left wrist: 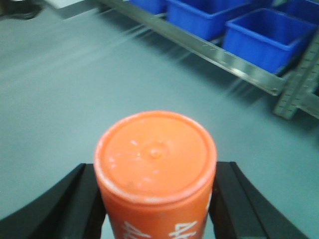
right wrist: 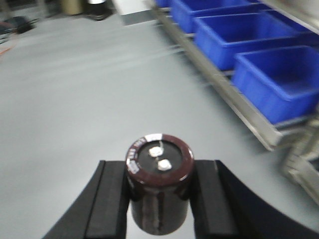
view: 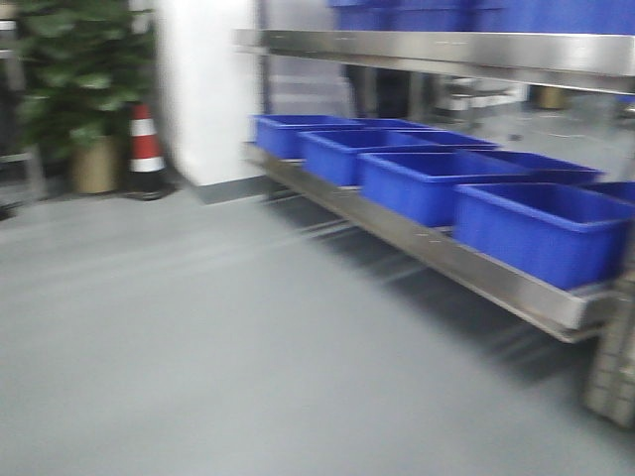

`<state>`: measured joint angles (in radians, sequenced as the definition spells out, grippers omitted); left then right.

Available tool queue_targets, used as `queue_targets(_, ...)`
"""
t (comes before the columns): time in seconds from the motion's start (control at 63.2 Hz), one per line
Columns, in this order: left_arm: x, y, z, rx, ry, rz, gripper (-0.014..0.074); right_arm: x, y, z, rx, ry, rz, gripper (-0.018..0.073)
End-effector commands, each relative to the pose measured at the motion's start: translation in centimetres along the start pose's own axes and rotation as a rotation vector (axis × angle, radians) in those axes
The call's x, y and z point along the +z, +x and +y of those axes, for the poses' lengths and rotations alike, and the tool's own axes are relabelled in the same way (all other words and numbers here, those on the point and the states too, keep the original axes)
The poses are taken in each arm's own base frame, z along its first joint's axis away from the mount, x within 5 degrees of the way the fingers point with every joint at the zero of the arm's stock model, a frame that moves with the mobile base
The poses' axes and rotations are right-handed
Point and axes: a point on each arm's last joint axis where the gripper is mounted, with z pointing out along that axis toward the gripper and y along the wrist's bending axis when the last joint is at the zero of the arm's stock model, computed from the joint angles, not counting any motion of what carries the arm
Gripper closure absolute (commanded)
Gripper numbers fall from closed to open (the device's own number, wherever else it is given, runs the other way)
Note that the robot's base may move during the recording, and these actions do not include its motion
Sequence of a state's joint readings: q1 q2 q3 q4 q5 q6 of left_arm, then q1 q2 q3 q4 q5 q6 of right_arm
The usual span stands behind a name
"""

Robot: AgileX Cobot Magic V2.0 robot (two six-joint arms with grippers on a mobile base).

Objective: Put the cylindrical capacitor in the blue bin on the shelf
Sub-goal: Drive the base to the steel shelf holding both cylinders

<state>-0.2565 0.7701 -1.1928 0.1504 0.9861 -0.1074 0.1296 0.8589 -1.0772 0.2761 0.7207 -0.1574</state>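
Grey floor point(view: 198, 347), steel shelf point(view: 448, 260), blue bins point(view: 541, 238), striped cone point(view: 146, 149)

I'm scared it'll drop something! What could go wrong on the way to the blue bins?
Blur suggests the robot is moving: the capacitor in the right end effector or the orange cylinder in the left end effector might slip. The upper shelf beam hangs over the blue bins; an arm could bump it.
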Motion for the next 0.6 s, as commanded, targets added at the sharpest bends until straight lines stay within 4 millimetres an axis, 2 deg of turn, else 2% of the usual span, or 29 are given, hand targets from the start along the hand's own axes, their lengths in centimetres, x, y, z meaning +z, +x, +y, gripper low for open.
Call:
queue_targets(0.0,-0.25,-0.24,-0.09,-0.007,0.011,-0.025,0.0707,-0.31,-0.54,0.04,-0.010,0.004,-0.040,0.0721)
queue_targets(0.585,-0.25,-0.24,-0.09,-0.007,0.011,-0.025,0.0707,-0.31,-0.54,0.04,-0.010,0.004,-0.040,0.0721)
